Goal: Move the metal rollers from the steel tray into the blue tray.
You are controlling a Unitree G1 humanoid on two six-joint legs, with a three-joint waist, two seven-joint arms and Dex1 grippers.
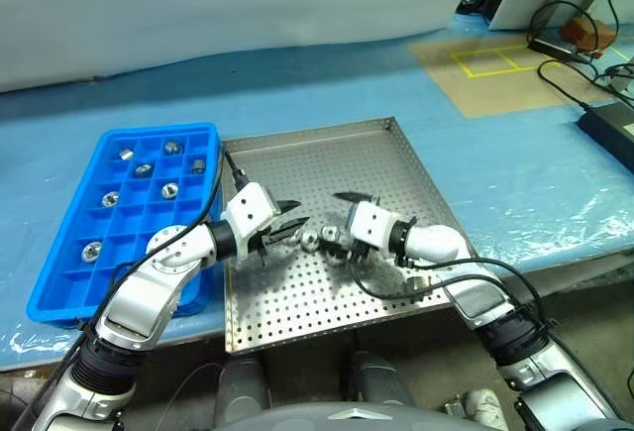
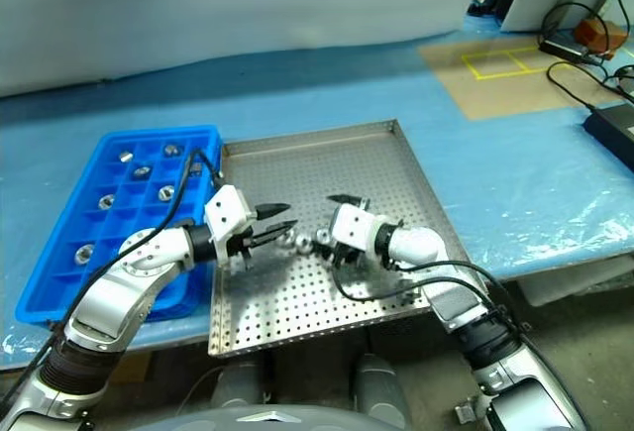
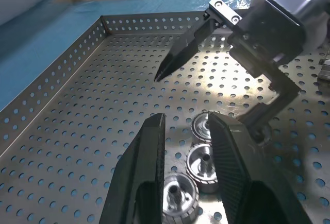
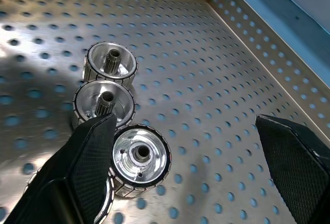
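Observation:
Four metal rollers (image 4: 140, 157) lie in a short row on the steel tray (image 1: 297, 302), near its middle. My right gripper (image 1: 335, 221) is open wide just to their right, low over the tray. The nearest roller sits inside its jaws, close beside one finger (image 4: 87, 167), and is not clamped. From the left, my left gripper (image 1: 297, 216) points at the same row of rollers (image 3: 202, 159), its fingers drawn close together with nothing between them. The blue tray (image 1: 59, 282) lies left of the steel tray, with several rollers (image 1: 169, 190) each in its own compartment.
Both trays rest on a blue-covered table whose front edge runs just below them. At the far right lie black cables and a black box (image 1: 606, 126). A brown sheet with a yellow taped square (image 1: 495, 59) is behind the steel tray to the right.

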